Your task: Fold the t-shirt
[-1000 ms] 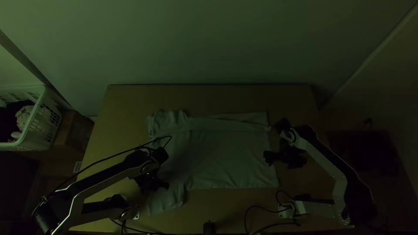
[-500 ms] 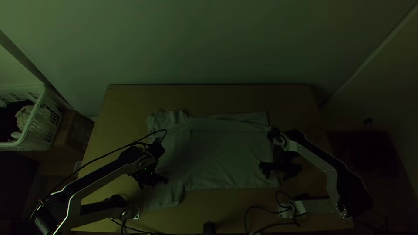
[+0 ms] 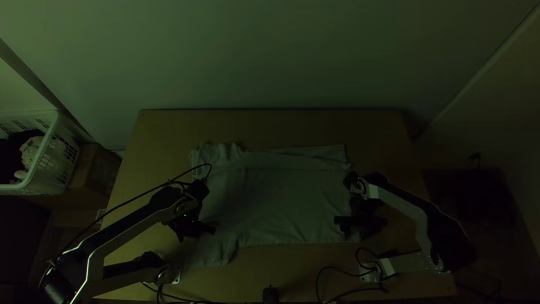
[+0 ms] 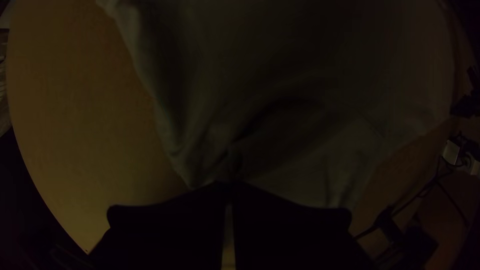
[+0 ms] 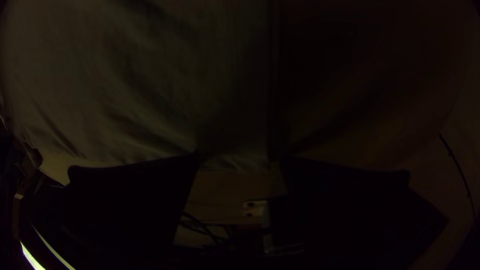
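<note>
T-shirt [image 3: 275,197] lies spread on table [image 3: 270,126], early in folding: far side looks turned in; near side and final halving remain, I judge. Long axis runs side to side: sleeve end toward left gripper [image 4: 227,185], hem [image 3: 345,186] toward right gripper [image 5: 240,161]. Left pinches near sleeve [image 3: 216,253], closed; right gapes at near hem corner, clamping nothing.
</note>
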